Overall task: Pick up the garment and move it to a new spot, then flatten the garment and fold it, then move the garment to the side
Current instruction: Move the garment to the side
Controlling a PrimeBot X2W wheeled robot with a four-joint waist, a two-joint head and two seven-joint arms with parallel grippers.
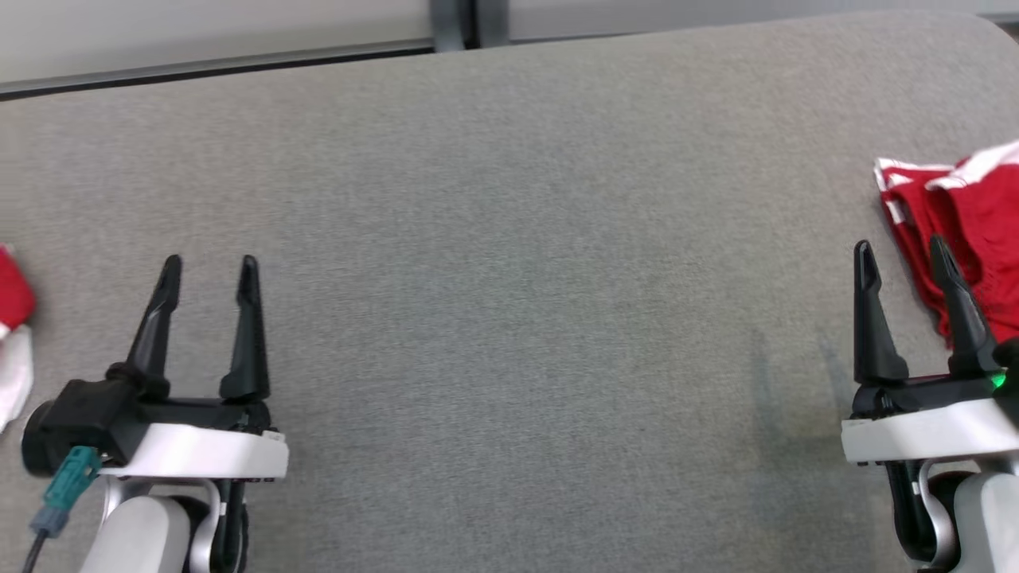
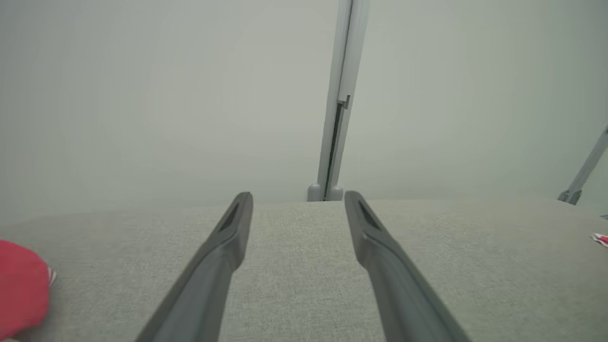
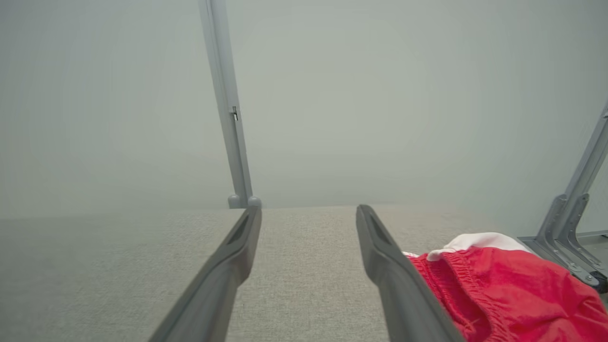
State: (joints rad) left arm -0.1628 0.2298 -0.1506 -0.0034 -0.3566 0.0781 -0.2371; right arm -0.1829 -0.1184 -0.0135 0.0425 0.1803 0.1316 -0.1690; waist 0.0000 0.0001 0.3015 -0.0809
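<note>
Left pincer (image 1: 209, 264) at 8 o'clock, right pincer (image 1: 900, 247) at 4 o'clock: jaws apart, empty. Crumpled red, white-trimmed cloth garment (image 1: 971, 215) lay at 3 o'clock on grey fabric table (image 1: 509, 239).

Left claw (image 2: 298, 197) rises from bottom edge, two dark fingers (image 2: 223, 247) spread wide, bare grey woven surface (image 2: 475, 266) between and around them. Red cloth (image 2: 19, 285) bulges in at lower left, well apart from fingers. Tiny red-and-white cloth edge (image 2: 601, 239) at far right. Behind: pale wall (image 2: 142, 95), upright grey post (image 2: 339, 95) at centre, slanted grey strut (image 2: 586, 168) at right.
</note>
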